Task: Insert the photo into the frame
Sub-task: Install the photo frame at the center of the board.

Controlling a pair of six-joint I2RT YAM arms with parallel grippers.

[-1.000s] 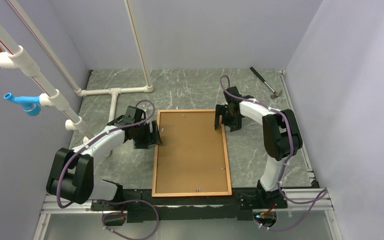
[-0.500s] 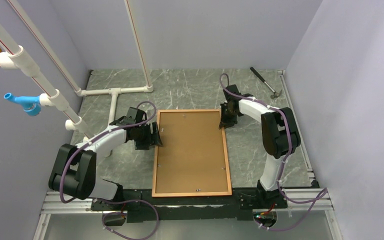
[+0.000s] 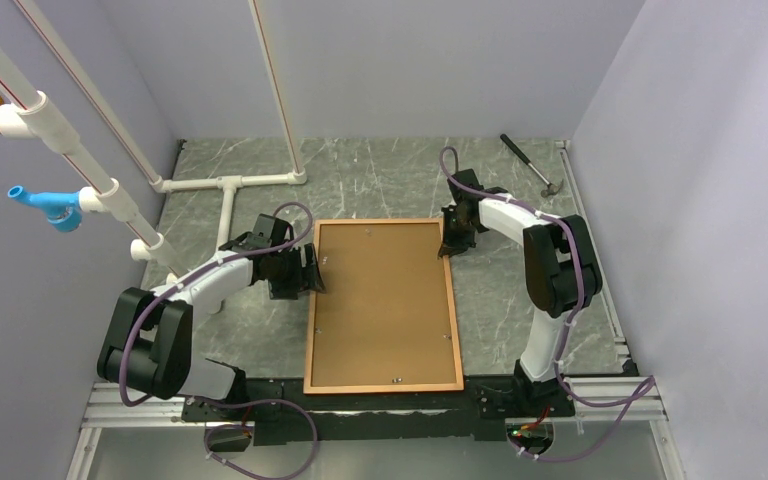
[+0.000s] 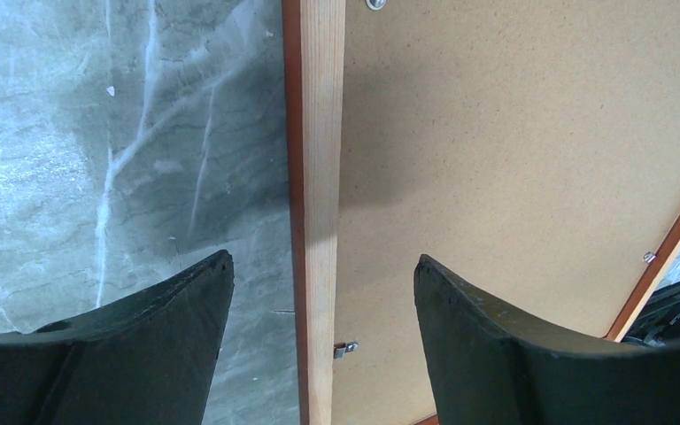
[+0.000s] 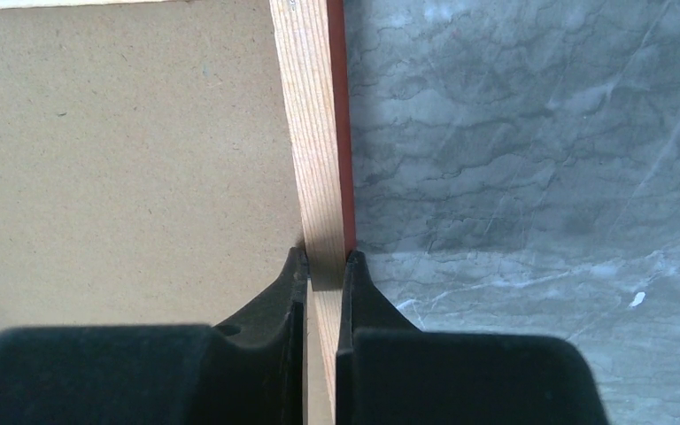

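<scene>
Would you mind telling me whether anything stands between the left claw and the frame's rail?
Nothing visible does: the left claw stands open astride the frame at its left rail, one side over the table, the other over the backing panel.

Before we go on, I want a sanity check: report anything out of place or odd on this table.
A hammer lies at the far right corner of the table, away from the work. The frame lies face down with its brown backing panel in, and no photo is in sight.
</scene>
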